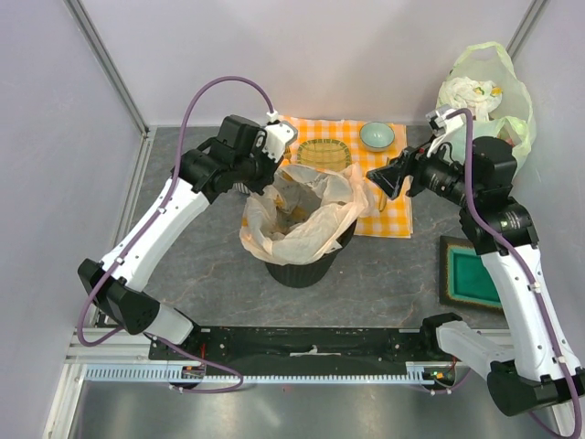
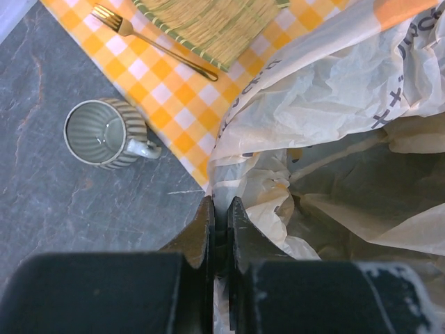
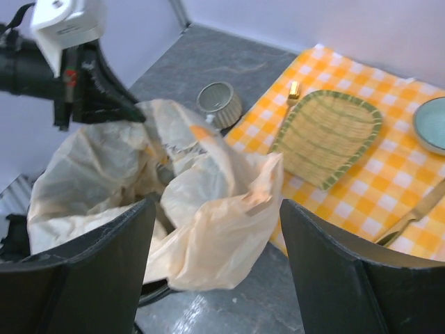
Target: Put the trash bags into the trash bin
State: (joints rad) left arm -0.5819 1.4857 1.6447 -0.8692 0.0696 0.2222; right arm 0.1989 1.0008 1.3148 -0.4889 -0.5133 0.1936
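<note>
**Top view:** The trash bin (image 1: 302, 272) stands mid-table (image 1: 384, 274), the trash bag (image 1: 306, 219) spread open across its mouth. Film spills outside the rim on the near and left sides and bunches high on the far side. The left gripper (image 1: 267, 178) sits at the bin's far-left rim. The right gripper (image 1: 378, 179) hovers just off the bin's far-right side with its jaws spread, over a checked cloth (image 1: 393, 215) that lies beyond the bin.

**Left wrist view:** The left fingers (image 2: 201, 229) are pressed together at the bin's edge, a sliver of pale film showing between them, so they are pinching the bag's rim. A grey mug (image 2: 104, 133) stands on bare table just outside the bin. A gold fork (image 2: 139, 38) and a woven tray (image 2: 208, 24) lie farther off on the cloth.

**Right wrist view:** The right fingers (image 3: 104, 264) stand wide apart and hold nothing. The bag's loose flank billows on the bin's near side below them, with no contact visible. Across the bin, the left gripper's tips clamp the bag's raised edge.

**Progress:** The bag appears to be over the bin and partly sunk inside, but not settled. Much of the film hangs outside or stands proud of the rim. What seems left is to work that slack down into the bin.
</note>
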